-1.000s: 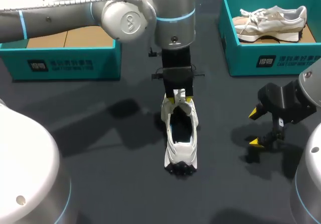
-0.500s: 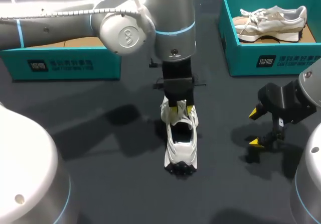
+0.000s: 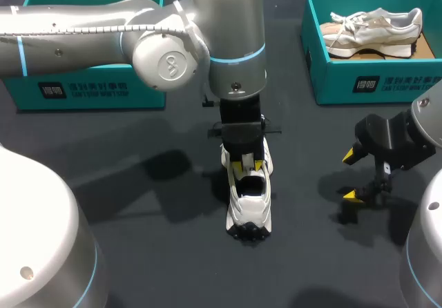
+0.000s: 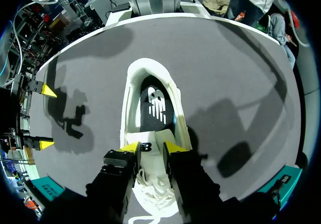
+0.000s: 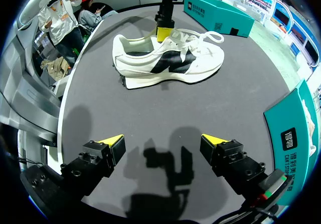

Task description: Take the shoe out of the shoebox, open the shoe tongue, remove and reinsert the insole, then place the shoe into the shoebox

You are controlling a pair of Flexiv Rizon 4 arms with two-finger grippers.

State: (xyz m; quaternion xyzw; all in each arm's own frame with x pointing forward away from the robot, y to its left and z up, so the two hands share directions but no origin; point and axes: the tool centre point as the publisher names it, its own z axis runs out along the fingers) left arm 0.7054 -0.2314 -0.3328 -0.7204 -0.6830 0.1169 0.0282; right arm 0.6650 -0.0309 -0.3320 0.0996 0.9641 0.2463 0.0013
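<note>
A white shoe (image 3: 249, 208) with black side panels lies on the dark table, heel toward the front edge. My left arm comes in from the left and reaches past the middle. Its gripper (image 3: 247, 163) stands straight above the shoe's mouth. In the left wrist view the gripper (image 4: 147, 146) has its yellow tips pressed on both sides of the white tongue (image 4: 146, 156). The dark insole (image 4: 156, 106) shows inside the shoe (image 4: 131, 98) ahead of them. My right gripper (image 3: 351, 175) hangs open to the right, and its own view (image 5: 165, 141) shows nothing between its fingers, with the shoe (image 5: 165, 61) ahead.
A teal shoebox (image 3: 376, 80) at the back right holds a second beige shoe (image 3: 373, 28). Another teal shoebox (image 3: 90, 87) stands at the back left, partly behind my left arm. Bare dark tabletop surrounds the shoe.
My left gripper has come forward and down over the shoe's mouth, and its fingers have narrowed on the tongue. The right arm and the shoe have stayed put.
</note>
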